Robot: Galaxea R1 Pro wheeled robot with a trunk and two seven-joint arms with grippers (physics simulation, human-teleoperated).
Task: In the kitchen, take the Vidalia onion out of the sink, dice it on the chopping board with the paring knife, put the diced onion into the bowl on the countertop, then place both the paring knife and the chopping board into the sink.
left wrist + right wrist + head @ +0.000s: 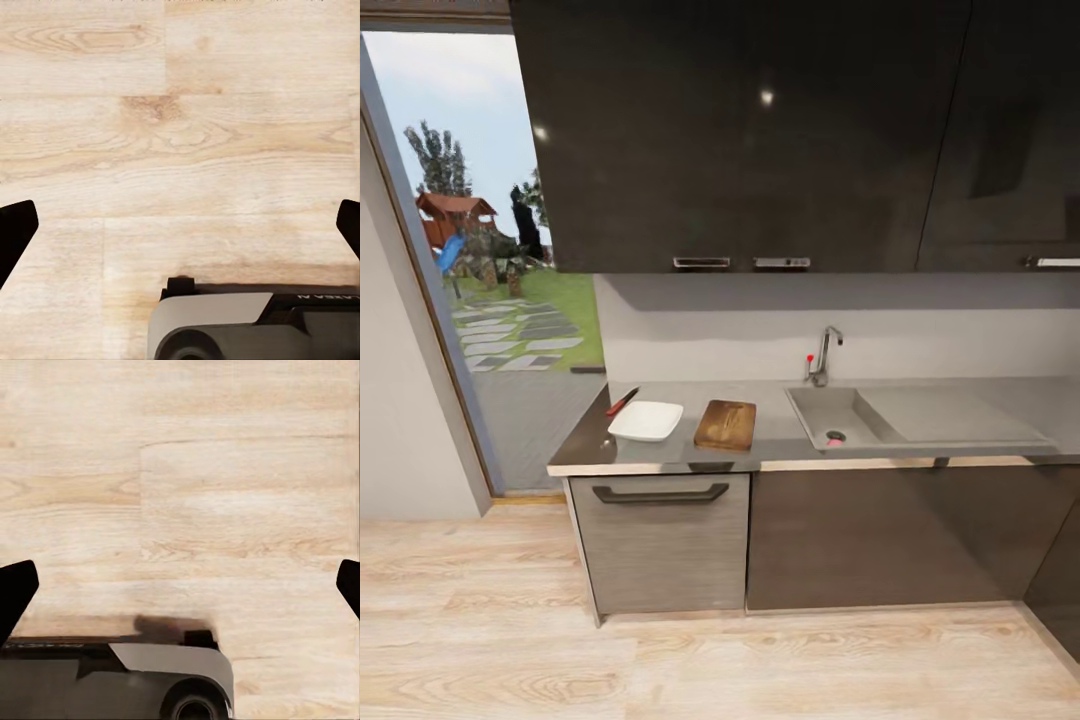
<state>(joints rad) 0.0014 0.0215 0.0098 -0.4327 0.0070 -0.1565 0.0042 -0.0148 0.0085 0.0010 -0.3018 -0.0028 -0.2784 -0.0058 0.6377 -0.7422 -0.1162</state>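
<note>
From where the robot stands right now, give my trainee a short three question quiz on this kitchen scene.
1. True or false: the chopping board lies inside the sink.
2. What lies between the paring knife and the chopping board?
A. the bowl
B. the tap
C. a kettle
3. Fill in: both wrist views look down at the wooden ____.

Key:
1. False, it lies on the countertop, left of the sink.
2. A
3. floor
</note>
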